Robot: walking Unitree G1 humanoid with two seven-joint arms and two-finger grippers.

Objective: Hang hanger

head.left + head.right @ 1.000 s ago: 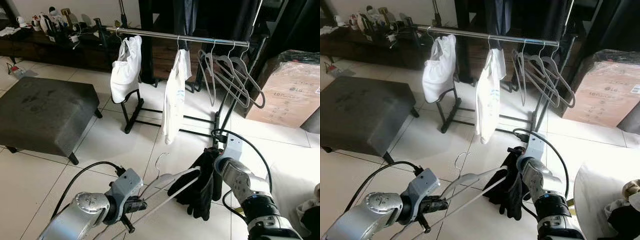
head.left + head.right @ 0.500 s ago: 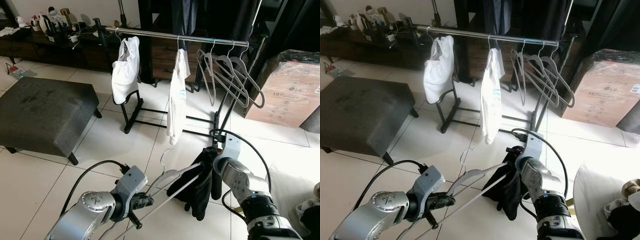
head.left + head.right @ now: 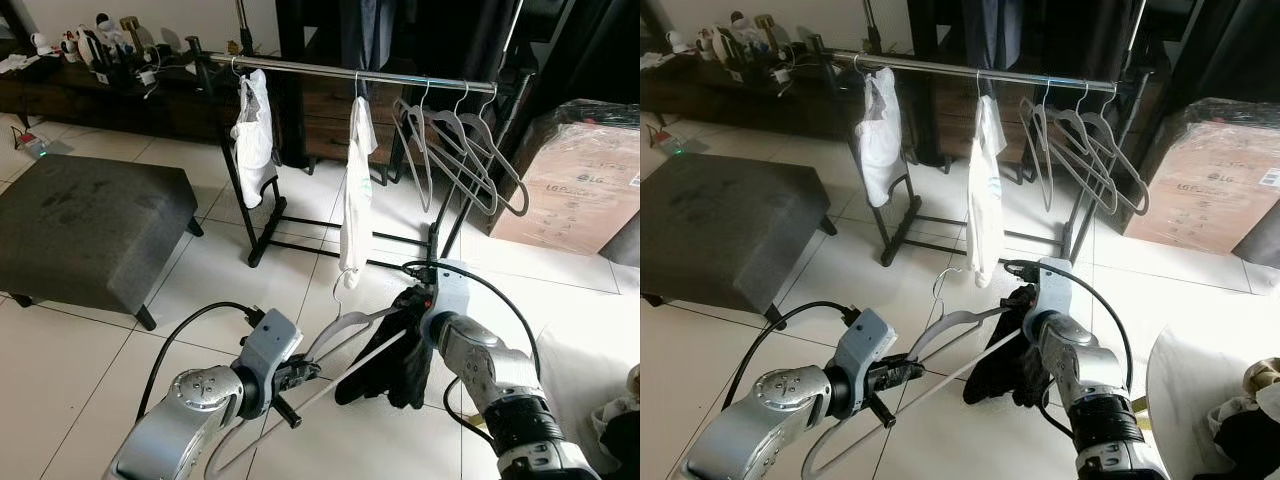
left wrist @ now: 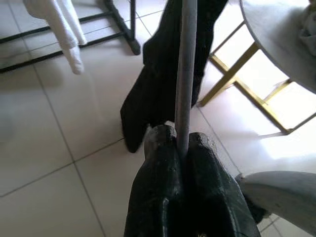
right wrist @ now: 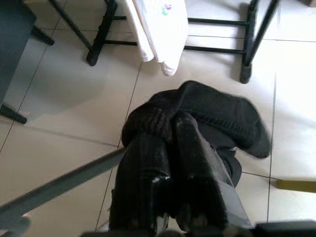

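A grey hanger (image 3: 345,322) is held between my two arms, low over the tiled floor in front of the clothes rail (image 3: 400,78). My left gripper (image 3: 300,375) is shut on the hanger's shoulder. A black garment (image 3: 390,360) hangs over the hanger's right end, and my right gripper (image 3: 415,312) is shut on a bunch of it (image 5: 217,111). The hanger's hook (image 3: 340,285) points up, below the rail and just in front of the hanging white shirt (image 3: 355,190).
The rail carries a second white garment (image 3: 255,135) and several empty grey hangers (image 3: 460,150). A dark ottoman (image 3: 90,220) stands to the left and a cardboard box (image 3: 585,180) to the right. A round table's edge (image 3: 1200,400) is at the lower right.
Both arms have carried the hanger and black garment up and forward, nearer the rail. The white garments on the rail have turned edge-on.
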